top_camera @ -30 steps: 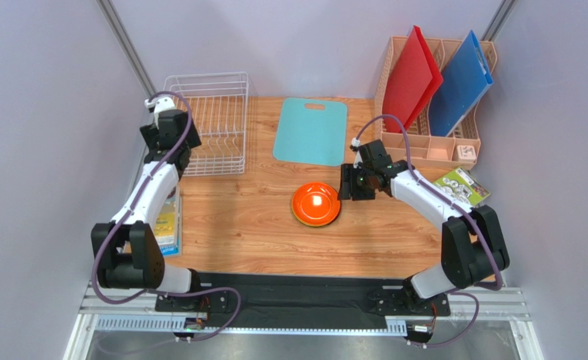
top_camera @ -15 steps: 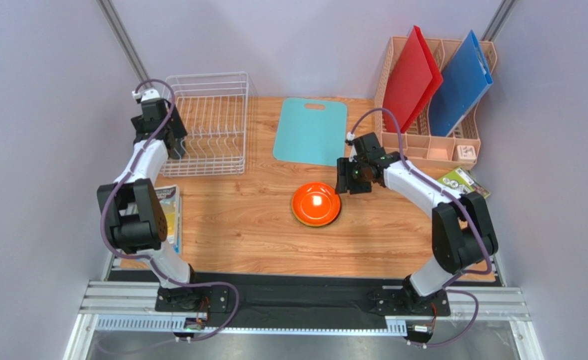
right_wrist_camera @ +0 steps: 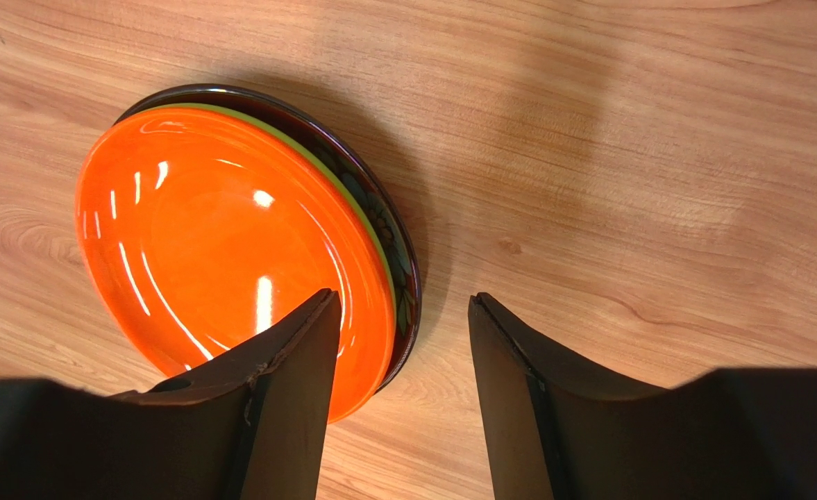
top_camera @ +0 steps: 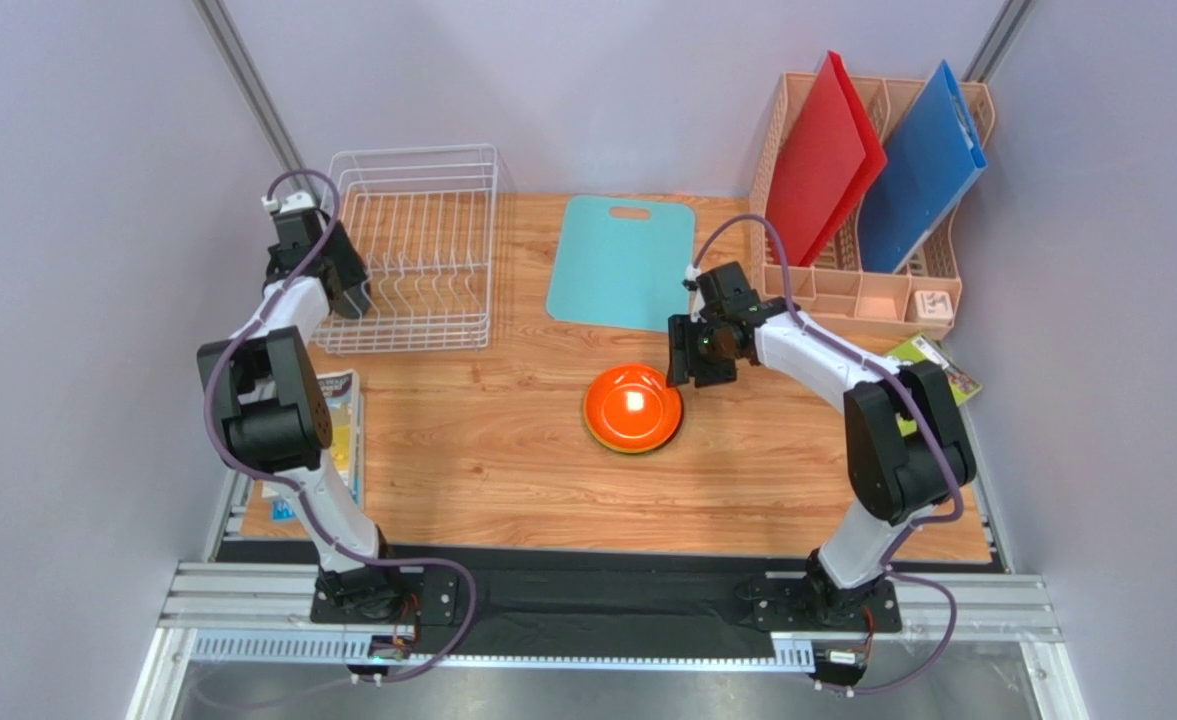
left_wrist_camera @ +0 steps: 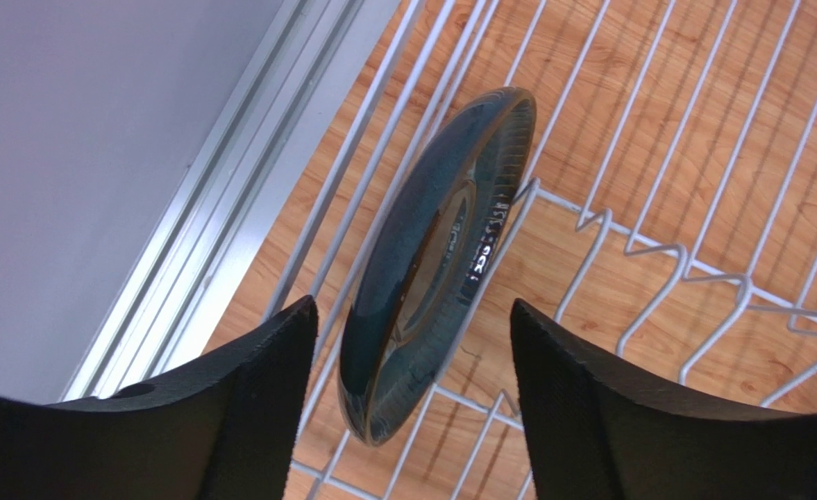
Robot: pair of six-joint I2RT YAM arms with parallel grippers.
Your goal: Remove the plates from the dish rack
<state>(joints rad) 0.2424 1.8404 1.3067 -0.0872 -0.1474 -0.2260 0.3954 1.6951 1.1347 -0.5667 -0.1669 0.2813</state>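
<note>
Three plates (top_camera: 633,408) stacked mid-frame; teal-grey plate (left_wrist_camera: 438,260) waits in dish rack (top_camera: 429,263), my left gripper (left_wrist_camera: 410,313) straddling it unclenched; right gripper (right_wrist_camera: 403,299) released.

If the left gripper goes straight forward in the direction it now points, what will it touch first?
Most likely the dark teal plate, standing on edge in the dish rack, right ahead of the left gripper. Exact depth is unclear.
</note>
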